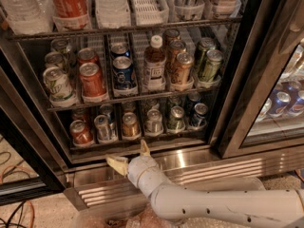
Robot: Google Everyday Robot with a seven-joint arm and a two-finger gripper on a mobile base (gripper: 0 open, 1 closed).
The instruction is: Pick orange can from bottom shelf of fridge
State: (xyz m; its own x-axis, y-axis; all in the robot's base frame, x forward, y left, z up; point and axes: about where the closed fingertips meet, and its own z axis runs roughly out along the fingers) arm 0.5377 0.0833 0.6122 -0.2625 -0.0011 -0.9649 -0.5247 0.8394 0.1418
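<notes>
1. Fridge (237, 84): black-framed glass cooler with a ribbed steel base, standing on a speckled floor (42, 213).
2. Desk (142, 145): the fridge's lowest rack, dark, with clear lane dividers.
3. Orange can (130, 124): upright at the front of the desk.
4. Left of the orange can: silver can (102, 127), then red can (80, 132). Right of it: silver, green and blue cans.
5. Above the orange can: blue can (154, 63) on the next rack.
6. End effector (130, 156): just below the orange can, over the steel base. Fingers spread wide and holding nothing; probably clear of the can.
</notes>
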